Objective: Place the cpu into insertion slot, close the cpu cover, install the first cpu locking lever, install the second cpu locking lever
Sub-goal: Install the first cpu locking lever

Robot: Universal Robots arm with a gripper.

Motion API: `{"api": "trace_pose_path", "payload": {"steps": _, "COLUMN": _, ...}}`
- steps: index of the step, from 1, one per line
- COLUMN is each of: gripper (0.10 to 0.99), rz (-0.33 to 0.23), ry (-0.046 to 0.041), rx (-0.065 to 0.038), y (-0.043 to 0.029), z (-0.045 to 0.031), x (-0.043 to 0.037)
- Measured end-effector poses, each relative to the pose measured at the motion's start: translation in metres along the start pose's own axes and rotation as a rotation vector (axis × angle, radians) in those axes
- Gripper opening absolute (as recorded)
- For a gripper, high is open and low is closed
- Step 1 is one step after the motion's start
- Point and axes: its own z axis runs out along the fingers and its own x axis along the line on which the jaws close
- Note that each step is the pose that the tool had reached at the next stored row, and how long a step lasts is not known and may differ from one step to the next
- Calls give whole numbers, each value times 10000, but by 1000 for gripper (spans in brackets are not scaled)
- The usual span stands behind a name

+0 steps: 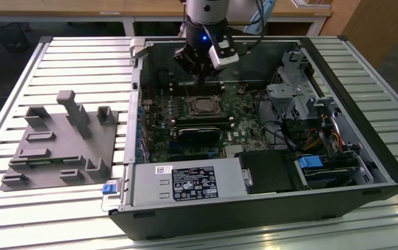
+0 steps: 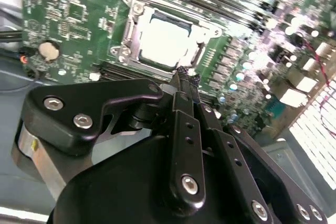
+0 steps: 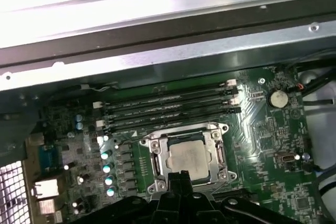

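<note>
The cpu [image 1: 202, 105] [image 2: 165, 40] [image 3: 188, 156] lies flat in the insertion slot [image 3: 185, 178] on the green board, its silver top facing up. The cpu cover [image 2: 131, 38] [image 3: 156, 162] frames it as a silvery plate and looks laid down around the chip. I cannot tell the locking levers apart from the frame's metal edges. My gripper [image 1: 201, 82] [image 2: 184, 73] [image 3: 181, 174] hangs just above the socket's edge, apart from it. Its black fingers are pressed together with nothing between them.
Long black memory slots [image 3: 168, 106] run beside the socket. A black heatsink [image 1: 199, 136] sits on the board nearer the power supply [image 1: 185, 185]. Case walls [image 3: 157, 56] enclose the board, with drive cages [image 1: 300, 99] on the exterior view's right. A grey fixture [image 1: 60, 143] stands outside.
</note>
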Motion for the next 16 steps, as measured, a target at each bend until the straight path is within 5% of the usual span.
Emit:
{"api": "trace_pose_path", "payload": {"steps": 11, "gripper": 106, "rz": -1674, "ry": 49, "rx": -13, "y": -2, "z": 18, "x": 3}}
{"api": "trace_pose_path", "payload": {"steps": 16, "gripper": 106, "rz": -1723, "ry": 24, "rx": -20, "y": -24, "z": 20, "x": 119}}
